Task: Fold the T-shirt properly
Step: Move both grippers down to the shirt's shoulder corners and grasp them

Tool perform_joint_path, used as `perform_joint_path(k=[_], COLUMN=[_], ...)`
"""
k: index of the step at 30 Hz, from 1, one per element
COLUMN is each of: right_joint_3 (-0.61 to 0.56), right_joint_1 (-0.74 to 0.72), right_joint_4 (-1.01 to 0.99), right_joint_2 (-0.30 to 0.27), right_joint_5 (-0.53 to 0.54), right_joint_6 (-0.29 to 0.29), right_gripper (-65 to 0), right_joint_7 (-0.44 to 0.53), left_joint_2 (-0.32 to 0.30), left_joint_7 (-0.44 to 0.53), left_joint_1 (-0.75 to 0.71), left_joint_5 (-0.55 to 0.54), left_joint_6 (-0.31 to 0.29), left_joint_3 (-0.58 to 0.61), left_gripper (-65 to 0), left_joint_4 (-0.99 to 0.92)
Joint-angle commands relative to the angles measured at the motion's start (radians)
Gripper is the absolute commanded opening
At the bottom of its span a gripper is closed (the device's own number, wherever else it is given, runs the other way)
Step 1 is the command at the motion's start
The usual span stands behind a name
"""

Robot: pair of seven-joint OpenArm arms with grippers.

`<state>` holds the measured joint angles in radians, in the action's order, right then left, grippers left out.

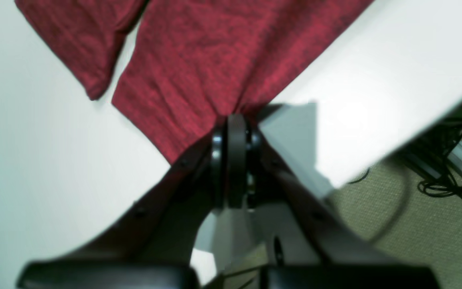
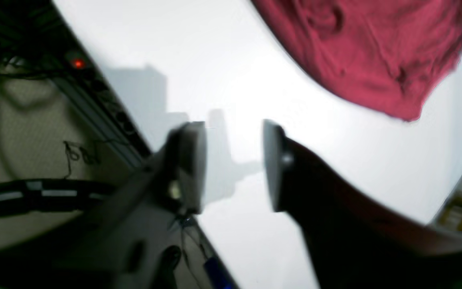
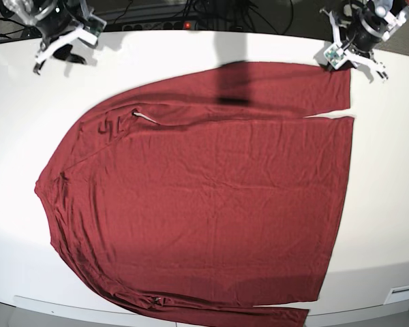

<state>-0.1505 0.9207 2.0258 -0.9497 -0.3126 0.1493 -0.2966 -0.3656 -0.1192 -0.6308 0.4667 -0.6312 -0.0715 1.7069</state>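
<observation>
The dark red T-shirt (image 3: 204,197) lies spread flat across the white table (image 3: 388,204), with one long sleeve (image 3: 286,85) running along its far side. At the far right of the base view, my left gripper (image 3: 342,58) is shut at that sleeve's end. In the left wrist view the fingers (image 1: 237,120) are pressed together and the T-shirt's cloth (image 1: 215,60) gathers into their tips. My right gripper (image 3: 60,49) hangs over the far left corner, away from the cloth. Its jaws stand open and empty (image 2: 235,160) above bare table, the T-shirt (image 2: 367,52) lying beyond them.
A power strip with a red light (image 3: 187,26) lies behind the table's far edge, also visible as the red light (image 2: 78,63) in the right wrist view. Cables (image 1: 447,184) lie on the carpet past the table edge beside the left arm.
</observation>
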Motion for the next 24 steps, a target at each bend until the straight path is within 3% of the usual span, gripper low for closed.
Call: perform_joint_path(k=[1,6,11,17,24], right_joint_3=[0.006,0.006,-0.014,-0.167,-0.355], right_joint_1=[-0.013,-0.122,-0.251,-0.388,-0.562], right_joint_4=[0.003,-0.051,-0.147,-0.259,-0.341], right_joint_2=[-0.011,-0.011,0.011,0.016,0.108], right_joint_5=[-0.002,-0.003,-0.003,-0.059,-0.169], right_joint_6=[0.019,0.104,0.164,0.164,0.166], right_gripper=[-38.5,-38.5,-38.5,-38.5,-38.5], right_joint_7=[0.008,0.138,0.17,0.18,0.169], left_joint_2=[-0.003,-0.003,-0.003,-0.003,-0.003], left_joint_7=[-0.058,-0.066,-0.062,-0.058,-0.059], left_joint_1=[-0.027,-0.031,-0.031,-0.032,-0.032], left_joint_5=[0.023,0.023,0.023,0.022,0.023], left_joint_6=[-0.054,-0.053,-0.053,-0.051,-0.051], left_joint_3=[0.004,0.004,0.004,0.004,0.004], left_gripper=[-65.0,-65.0,-65.0,-65.0,-65.0], left_joint_4=[-0.012,-0.012,-0.012,-0.011,-0.011])
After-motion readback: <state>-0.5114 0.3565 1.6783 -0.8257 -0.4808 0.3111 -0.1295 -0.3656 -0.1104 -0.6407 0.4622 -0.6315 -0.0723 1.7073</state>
